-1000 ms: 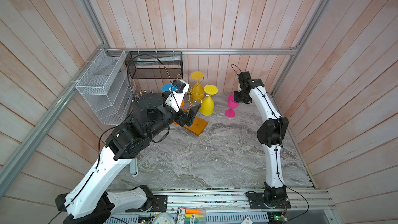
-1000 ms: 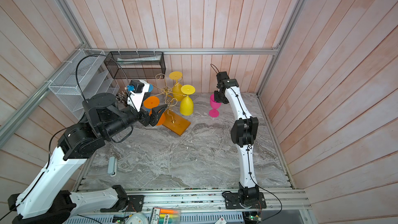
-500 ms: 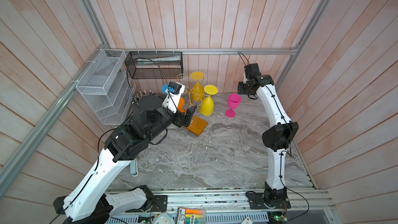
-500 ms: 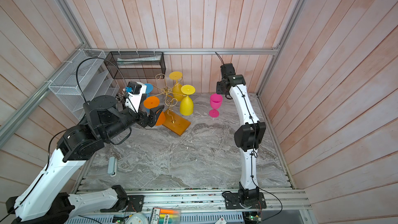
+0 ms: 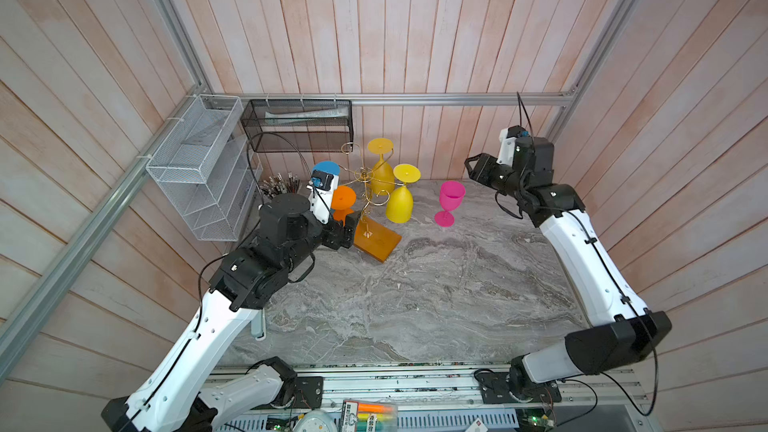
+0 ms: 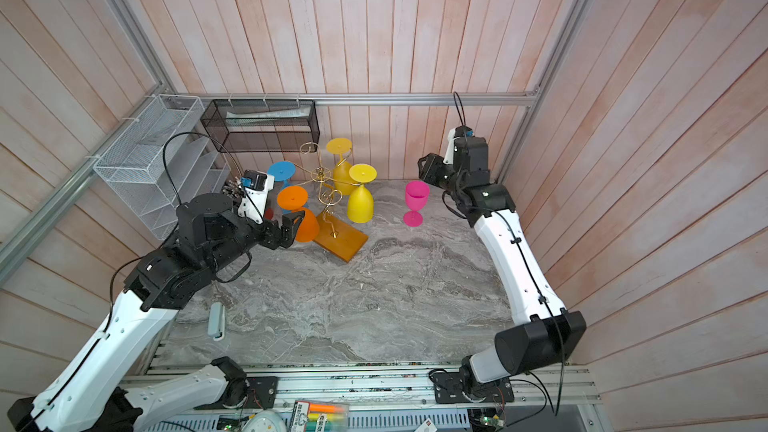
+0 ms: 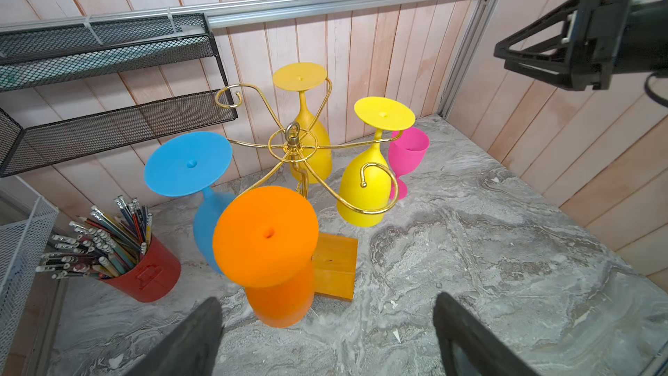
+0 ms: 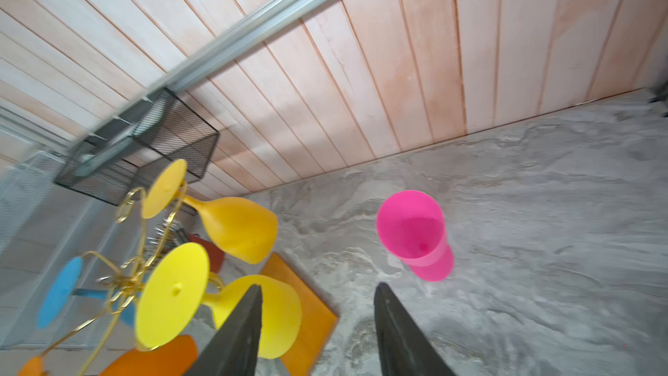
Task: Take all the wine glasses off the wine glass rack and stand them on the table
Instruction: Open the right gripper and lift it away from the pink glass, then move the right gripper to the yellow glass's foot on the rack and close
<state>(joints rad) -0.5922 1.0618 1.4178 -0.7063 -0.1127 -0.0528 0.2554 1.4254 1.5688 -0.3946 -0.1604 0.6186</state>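
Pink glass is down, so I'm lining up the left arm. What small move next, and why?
Probably ease the left jaws forward until they straddle the bowl of the orange glass. They stand open just short of it, the bowl nearer one jaw, and the glass hangs upside down on the rack.

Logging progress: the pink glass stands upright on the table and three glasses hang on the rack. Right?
No, four hang on the rack: a blue glass, an orange glass and two yellow glasses, per the left wrist view. The rest holds.
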